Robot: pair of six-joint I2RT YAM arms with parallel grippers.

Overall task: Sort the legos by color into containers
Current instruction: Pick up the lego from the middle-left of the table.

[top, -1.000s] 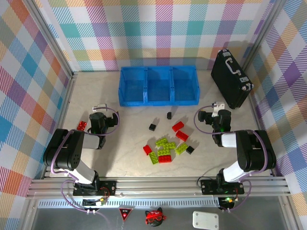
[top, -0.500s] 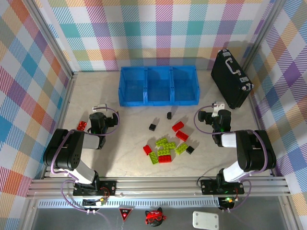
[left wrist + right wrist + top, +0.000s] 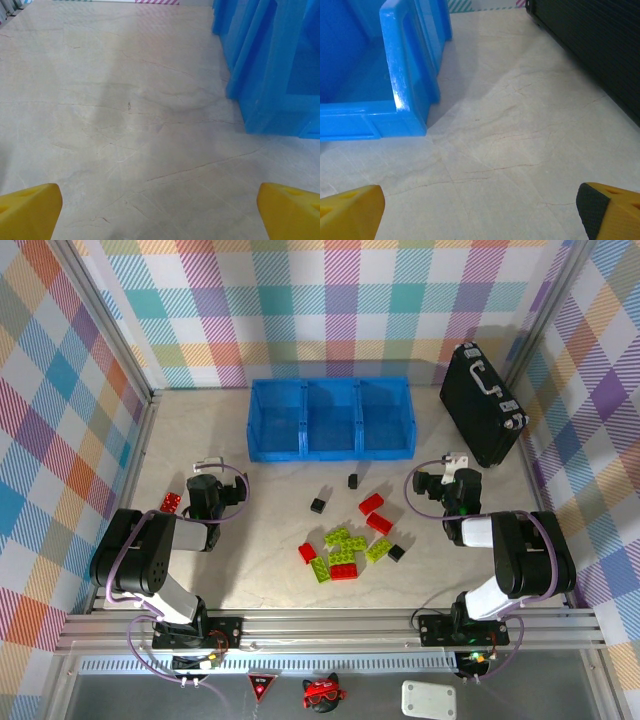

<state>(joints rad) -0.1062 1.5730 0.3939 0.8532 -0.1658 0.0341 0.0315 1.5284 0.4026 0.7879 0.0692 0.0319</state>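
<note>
Red, lime and black legos (image 3: 343,555) lie in a loose cluster, one red brick (image 3: 171,502) well apart at left; blue three-bin containers (image 3: 330,453) stand upright beyond them.

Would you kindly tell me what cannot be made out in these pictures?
Top view: whether the red brick touches the left arm beside it; too small to tell.
Top view: stud counts on the black bricks; too small.
Left wrist view: inside the blue bins, hidden by their own wall and cut off by the right edge.
Right wrist view: most of the black case, cut off by the right edge.
</note>
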